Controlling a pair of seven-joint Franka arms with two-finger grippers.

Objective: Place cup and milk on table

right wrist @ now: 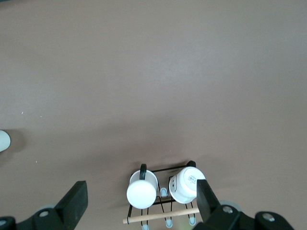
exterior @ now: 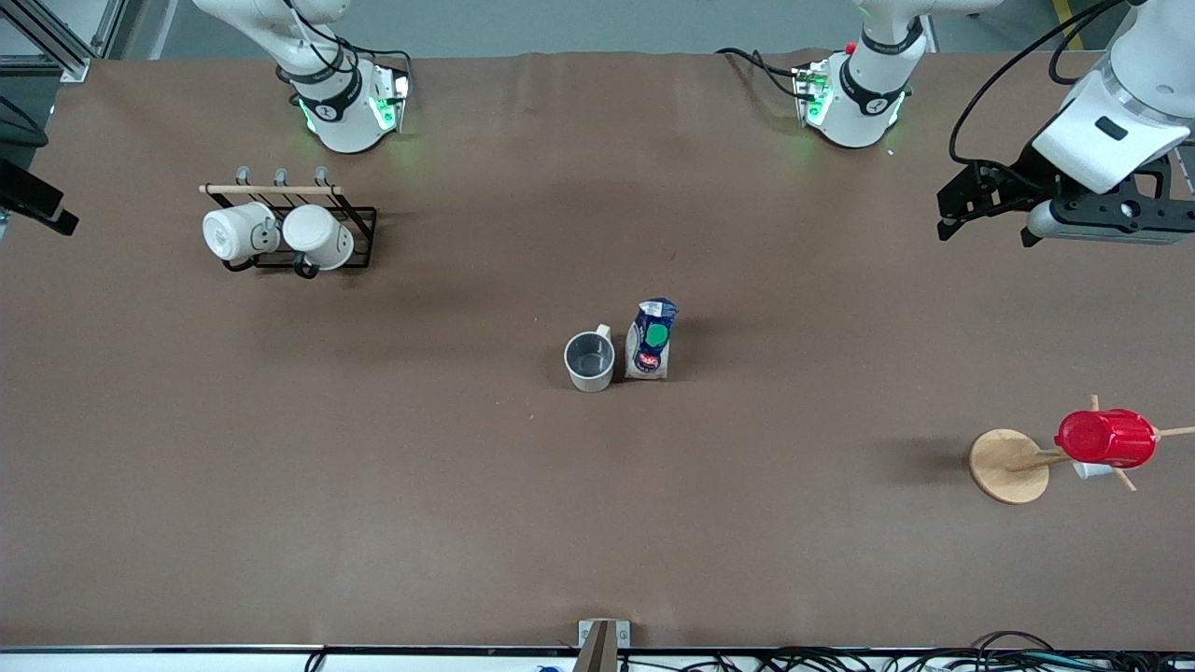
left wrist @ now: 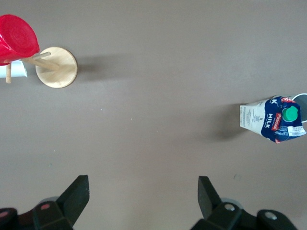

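- My left gripper hangs in the air over the table at the left arm's end, toward two o'clock from the milk. Its fingers stand wide apart and hold nothing.
- My right gripper shows at the left edge of the front view and in its own wrist view, high above the mug rack. Its fingers are spread wide and empty.
- The cup stands upright on the brown top near the middle, dark grey inside showing, its handle turned toward one o'clock.
- The milk stands just beside the cup, on the side toward the left arm's end, green cap facing up at the front camera. I cannot tell whether the two touch.
- The black wire rack sits at about ten o'clock from the cup, well apart from it, with two white mugs hung on it.
- The red cup rests tipped on a wooden peg stand, about four o'clock from the milk, well apart.
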